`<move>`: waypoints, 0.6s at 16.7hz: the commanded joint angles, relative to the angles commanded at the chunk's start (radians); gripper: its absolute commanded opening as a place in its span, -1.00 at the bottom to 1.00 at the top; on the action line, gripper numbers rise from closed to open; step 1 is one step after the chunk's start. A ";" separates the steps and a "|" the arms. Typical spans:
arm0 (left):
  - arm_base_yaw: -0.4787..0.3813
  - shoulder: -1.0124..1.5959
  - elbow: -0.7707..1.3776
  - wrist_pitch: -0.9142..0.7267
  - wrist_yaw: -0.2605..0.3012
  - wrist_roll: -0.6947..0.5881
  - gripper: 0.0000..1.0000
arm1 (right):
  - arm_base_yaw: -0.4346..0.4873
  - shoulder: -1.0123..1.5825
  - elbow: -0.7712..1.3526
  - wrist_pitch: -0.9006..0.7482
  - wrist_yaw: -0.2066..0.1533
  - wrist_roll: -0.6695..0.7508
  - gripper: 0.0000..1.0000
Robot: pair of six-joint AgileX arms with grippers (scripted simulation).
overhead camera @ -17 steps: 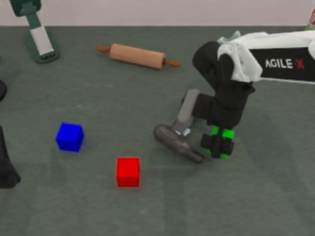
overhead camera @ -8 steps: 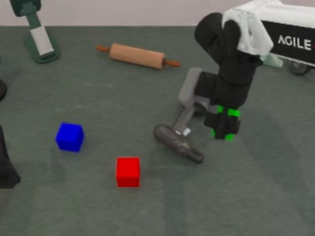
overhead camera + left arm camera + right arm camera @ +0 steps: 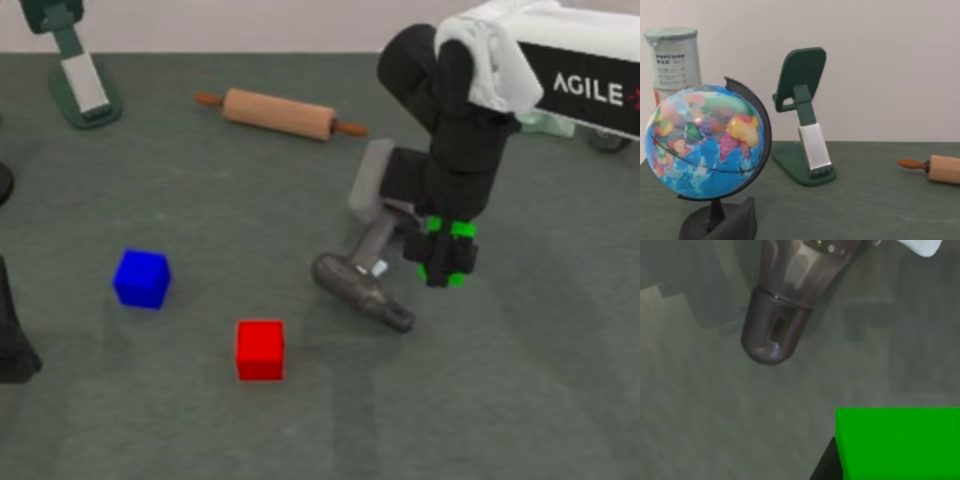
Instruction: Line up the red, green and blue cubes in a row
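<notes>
Here the landmark is the grey drill (image 3: 365, 275), lying on its side near the middle of the dark table (image 3: 520, 400). The right arm reaches in from the right edge, and its right gripper (image 3: 446, 254) hangs just to the right of the drill, clamped on the green cube (image 3: 447, 253), which is lifted clear of the table; the right wrist view shows the cube's green face (image 3: 897, 442) with the drill's rounded end (image 3: 775, 335) above it. The red cube (image 3: 260, 349) sits left of the drill and a little nearer the front edge, and the blue cube (image 3: 141, 277) lies farther left again, well apart from the drill. To my mind, the step in hand is carrying the green cube to its place in the row, and doing it well means keeping it high enough to pass over the drill, or going round it on the front side, and then setting it down square, level with the red cube. The left gripper just shows at the left edge; the left arm (image 3: 12, 335) sits parked far left of the drill, its camera facing a globe (image 3: 702, 142) and a green phone stand (image 3: 802, 117).
</notes>
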 joint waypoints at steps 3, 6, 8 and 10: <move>0.000 0.000 0.000 0.000 0.000 0.000 1.00 | 0.111 -0.002 0.025 -0.027 0.001 -0.017 -1.00; 0.000 0.000 0.000 0.000 0.000 0.000 1.00 | 0.221 -0.010 0.049 -0.053 0.003 -0.031 -1.00; 0.000 0.000 0.000 0.000 0.000 0.000 1.00 | 0.256 -0.013 0.057 -0.062 0.004 -0.038 -1.00; 0.000 0.000 0.000 0.000 0.000 0.000 1.00 | 0.258 -0.013 0.057 -0.062 0.004 -0.039 -1.00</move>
